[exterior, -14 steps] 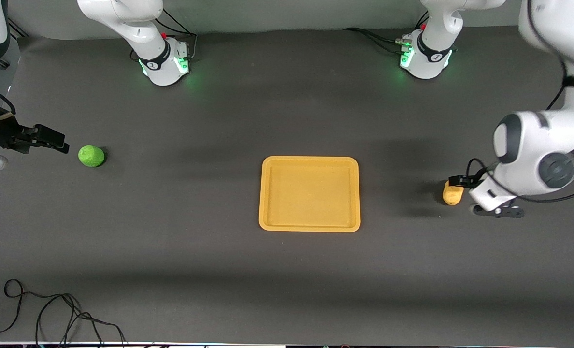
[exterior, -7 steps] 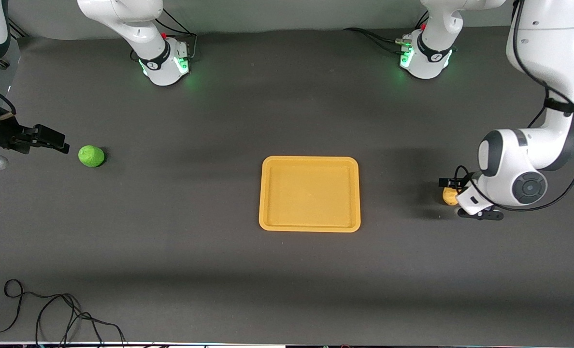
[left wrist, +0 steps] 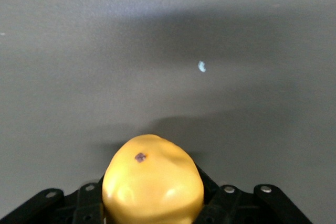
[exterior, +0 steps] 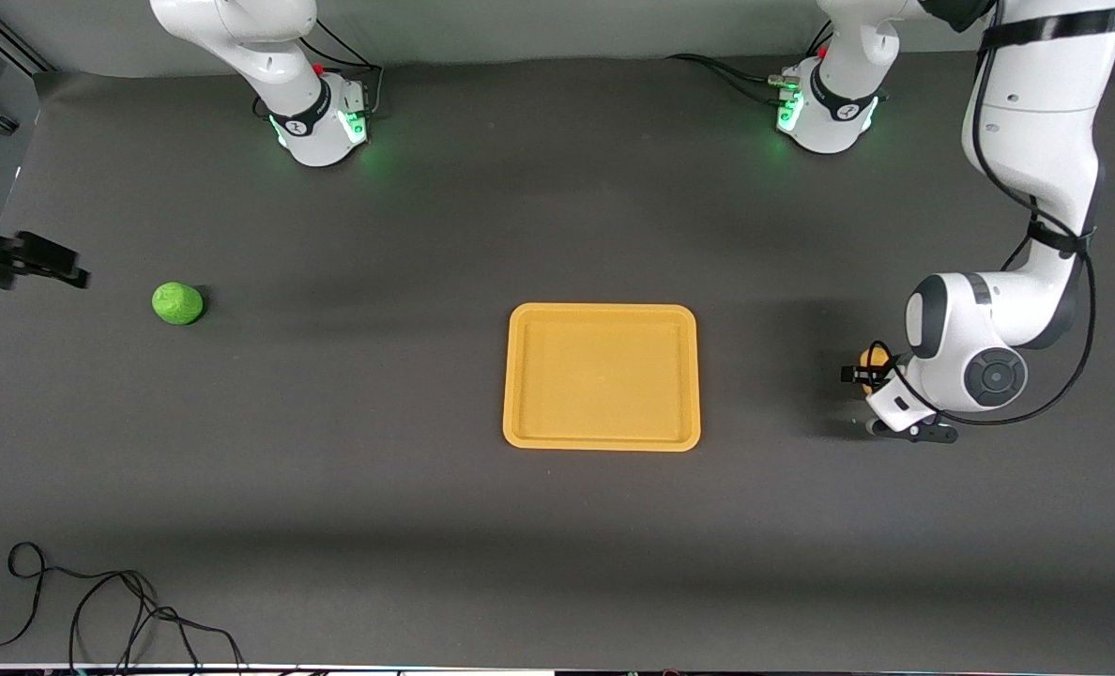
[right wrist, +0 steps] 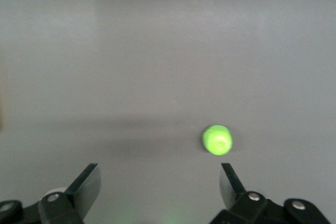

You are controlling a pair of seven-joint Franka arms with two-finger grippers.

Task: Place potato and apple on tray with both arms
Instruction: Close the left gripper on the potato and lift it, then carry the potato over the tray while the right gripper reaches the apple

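Note:
The yellowish potato [exterior: 875,357] lies toward the left arm's end of the table, mostly hidden under the left wrist. My left gripper [exterior: 872,377] is down at the table and shut on the potato, which fills the space between its jaws in the left wrist view [left wrist: 152,182]. The green apple [exterior: 177,303] sits on the mat toward the right arm's end. My right gripper [exterior: 60,268] is open and empty beside the apple, apart from it. In the right wrist view the apple [right wrist: 217,139] lies ahead of the open gripper [right wrist: 160,174]. The yellow-orange tray [exterior: 603,314] sits at mid-table.
A loose black cable [exterior: 98,601] lies at the near corner toward the right arm's end. The two arm bases [exterior: 318,127] [exterior: 825,113] stand along the table edge farthest from the front camera. A small white speck [left wrist: 202,66] marks the mat near the potato.
The left gripper has come down around the potato. The right gripper has drawn back from the apple toward the table's end.

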